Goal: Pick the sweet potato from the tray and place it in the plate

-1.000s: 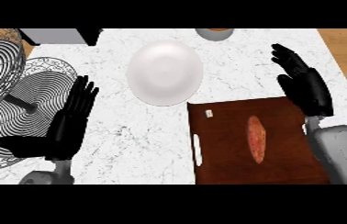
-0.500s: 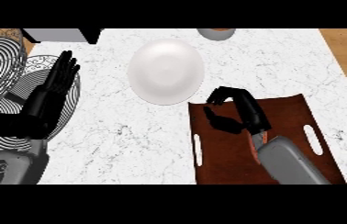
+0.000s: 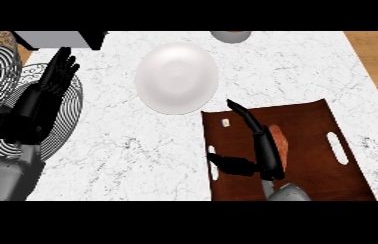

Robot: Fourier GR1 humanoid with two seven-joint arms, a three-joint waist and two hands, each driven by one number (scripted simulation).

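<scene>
The right robot hand (image 3: 260, 148) is down on the tray (image 3: 310, 138), laid edge-on with its fingers stretched straight toward the plate (image 3: 177, 78) and its thumb jutting left over the tray's edge. Nothing pinched, nothing curled: it is spread flat alongside the sweet potato (image 3: 280, 139).

The risk is plain from here. The potato lies on the tray just right of that hand, touching or nearly touching the fingers, mostly hidden behind them. If the fingers close from this side-on pose, they may only nudge the potato rightward across the tray instead of wrapping it. A smooth, tapered vegetable could also roll out from under a partial hold. And the plate sits just beyond the tray's far-left corner, so a wide swing over there could clip its rim.

The left robot hand (image 3: 44, 95) rests at the view's left, fingers straight, over a striped object (image 3: 63, 133) at the surface's (image 3: 125, 153) edge.
</scene>
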